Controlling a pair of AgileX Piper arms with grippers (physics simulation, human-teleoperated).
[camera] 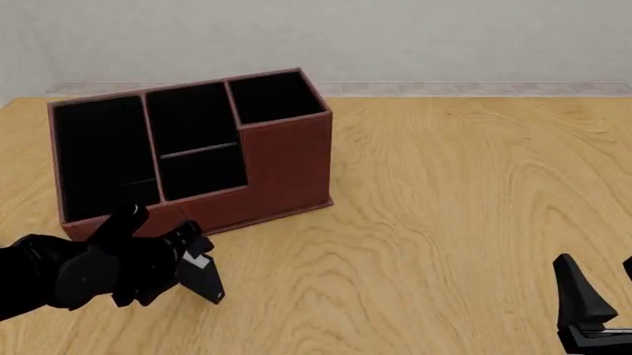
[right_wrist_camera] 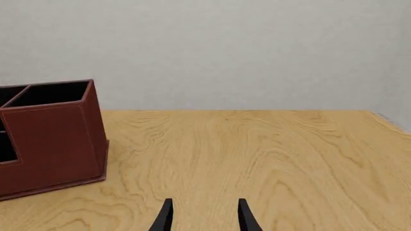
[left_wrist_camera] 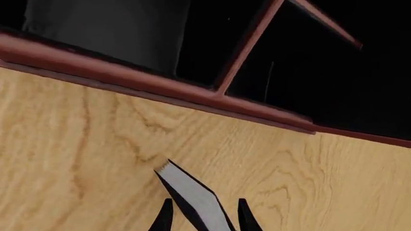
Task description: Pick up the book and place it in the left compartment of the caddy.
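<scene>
I see a light wood-grain table (camera: 464, 192); the only things resting directly on it are the book and the reddish-brown caddy (camera: 286, 163), standing upright toward its far left.

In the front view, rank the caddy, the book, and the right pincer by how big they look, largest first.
1. The caddy, by far the largest.
2. The right pincer, though it is cut off by the frame and near the camera, so unsure.
3. The book, partly hidden in the left pincer.

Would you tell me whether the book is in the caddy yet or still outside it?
Outside. The left gripper has the book between its open fingers, in front of the caddy, and the left compartment looks empty.
</scene>
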